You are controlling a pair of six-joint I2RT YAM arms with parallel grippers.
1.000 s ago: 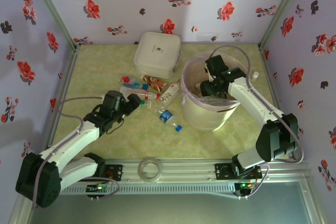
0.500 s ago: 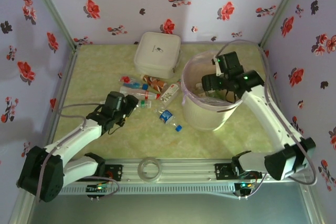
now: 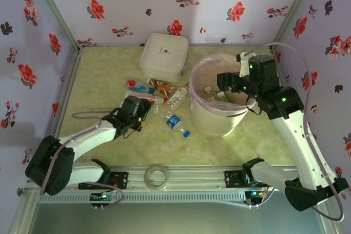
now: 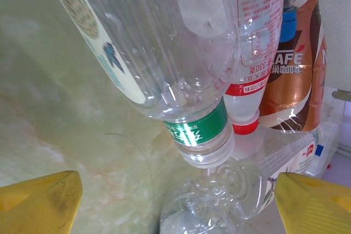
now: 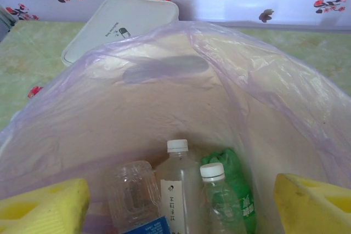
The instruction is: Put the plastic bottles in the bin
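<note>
Flowery purple walls stand round the green table; on the left, the left gripper is wide open and holds nothing, its yellow fingertips right at the pile of plastic bottles lying on the table; further right stands the bin; the right gripper hangs over it, wide open and empty; more bottles lie inside.

Three clear bottles and a green bottle inside the pink-lined bin.
</note>
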